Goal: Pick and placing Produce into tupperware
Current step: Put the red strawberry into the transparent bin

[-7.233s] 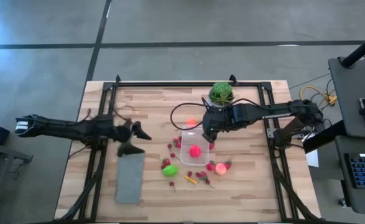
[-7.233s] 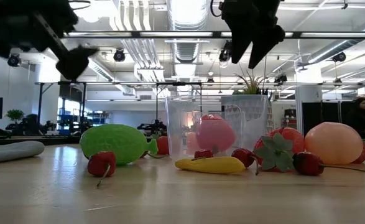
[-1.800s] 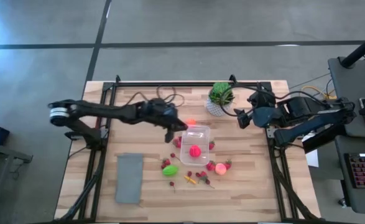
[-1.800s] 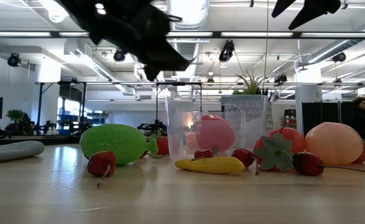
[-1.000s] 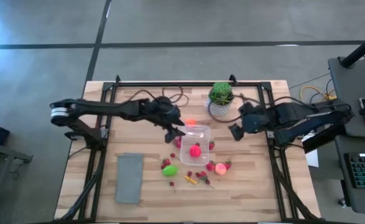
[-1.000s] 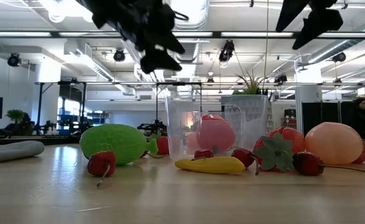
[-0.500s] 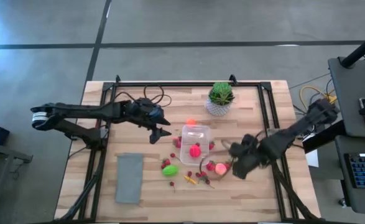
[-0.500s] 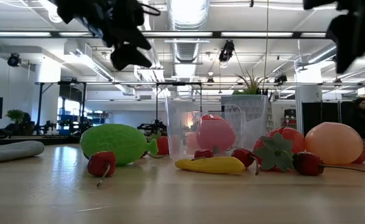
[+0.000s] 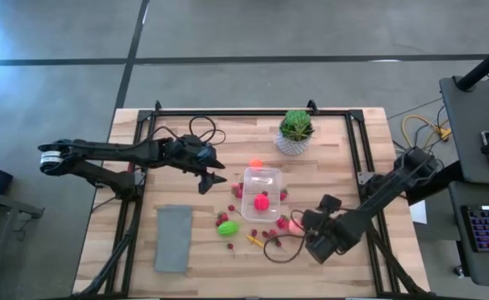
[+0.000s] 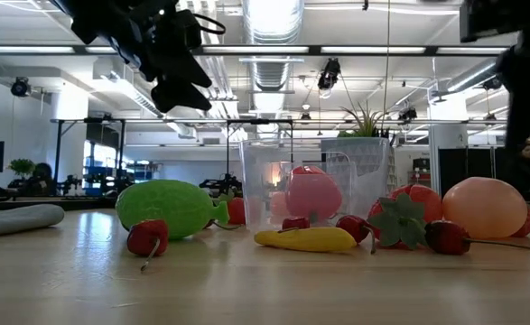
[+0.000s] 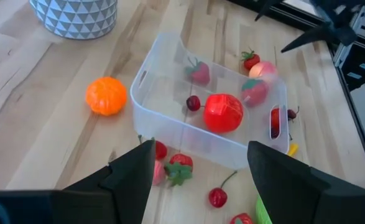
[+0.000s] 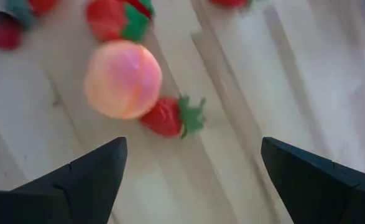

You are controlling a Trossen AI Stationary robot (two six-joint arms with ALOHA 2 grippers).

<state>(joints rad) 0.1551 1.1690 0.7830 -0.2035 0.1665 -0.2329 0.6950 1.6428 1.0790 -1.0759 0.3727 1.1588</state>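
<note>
Right gripper (image 9: 304, 229), fingers apart, hangs over a peach (image 12: 123, 79) and strawberry (image 12: 168, 117) toward the worktop's (image 9: 144, 242) front edge; left gripper (image 9: 213, 177), also spread, hovers beside the tupperware (image 9: 261, 193).

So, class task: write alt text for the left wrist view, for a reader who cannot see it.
A small clear plastic tub sits on a pale wooden table, holding a round red fruit and a small dark cherry. An orange ball lies beside it, with red berries scattered around. The left gripper is open and empty.
</note>
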